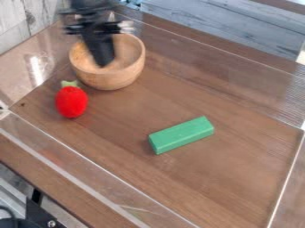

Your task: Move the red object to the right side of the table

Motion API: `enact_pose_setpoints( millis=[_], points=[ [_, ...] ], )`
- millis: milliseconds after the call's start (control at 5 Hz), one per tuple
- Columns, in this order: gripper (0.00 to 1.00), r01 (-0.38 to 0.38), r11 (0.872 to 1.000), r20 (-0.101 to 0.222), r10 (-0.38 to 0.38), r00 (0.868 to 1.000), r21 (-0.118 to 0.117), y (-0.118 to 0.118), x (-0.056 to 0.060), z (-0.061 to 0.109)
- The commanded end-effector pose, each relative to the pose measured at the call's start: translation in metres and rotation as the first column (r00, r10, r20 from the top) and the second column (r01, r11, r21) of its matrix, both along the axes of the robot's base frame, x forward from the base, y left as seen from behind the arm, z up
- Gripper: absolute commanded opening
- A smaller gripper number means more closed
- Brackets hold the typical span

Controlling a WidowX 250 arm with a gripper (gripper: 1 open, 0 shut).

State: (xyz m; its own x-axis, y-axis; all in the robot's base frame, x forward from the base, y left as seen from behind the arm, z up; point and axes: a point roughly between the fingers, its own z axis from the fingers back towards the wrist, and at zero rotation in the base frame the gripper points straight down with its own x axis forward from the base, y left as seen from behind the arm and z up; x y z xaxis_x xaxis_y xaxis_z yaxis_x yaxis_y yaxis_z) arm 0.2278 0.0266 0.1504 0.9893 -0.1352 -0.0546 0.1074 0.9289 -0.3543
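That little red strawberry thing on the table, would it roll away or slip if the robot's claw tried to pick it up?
Probably a bit of both. The red strawberry looks rounded with no flat side showing, so a nudge could set it rolling on the smooth table. Its curved, glossy-looking surface may let fingers slide off. It is far smaller than the wooden bowl, so likely light.

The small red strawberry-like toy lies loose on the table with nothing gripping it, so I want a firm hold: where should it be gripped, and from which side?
Grip the small red strawberry-like toy across its rounded red body, below the green top, coming from straight above. It sits alone on the dark wood-grain table, apart from the round wooden bowl, so fingers probably fit on either side.
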Motion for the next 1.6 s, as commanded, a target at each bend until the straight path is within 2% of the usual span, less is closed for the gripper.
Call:
enact_pose_setpoints(
  millis=[0, 200, 400, 600, 1000, 1200, 1400],
  points=[
    [0.00, 0.075, 0.997, 0.070, -0.076, 0.995, 0.018, -0.036, 0.005, 0.013],
    [0.00, 0.134, 0.991, 0.060, -0.135, 0.989, 0.016, -0.070, 0.001, 0.004],
    [0.00, 0.152, 0.988, 0.053, -0.153, 0.987, 0.024, -0.061, -0.014, 0.001],
    [0.00, 0.184, 0.981, 0.057, -0.187, 0.981, 0.060, -0.049, -0.027, 0.005],
    [0.00, 0.168, 0.981, 0.066, -0.175, 0.982, 0.098, -0.018, -0.049, 0.021],
    [0.00, 0.172, 0.981, 0.066, -0.178, 0.982, 0.083, -0.032, -0.046, 0.011],
    [0.00, 0.166, 0.983, 0.074, -0.172, 0.982, 0.082, -0.026, -0.046, 0.005]
  ],
)
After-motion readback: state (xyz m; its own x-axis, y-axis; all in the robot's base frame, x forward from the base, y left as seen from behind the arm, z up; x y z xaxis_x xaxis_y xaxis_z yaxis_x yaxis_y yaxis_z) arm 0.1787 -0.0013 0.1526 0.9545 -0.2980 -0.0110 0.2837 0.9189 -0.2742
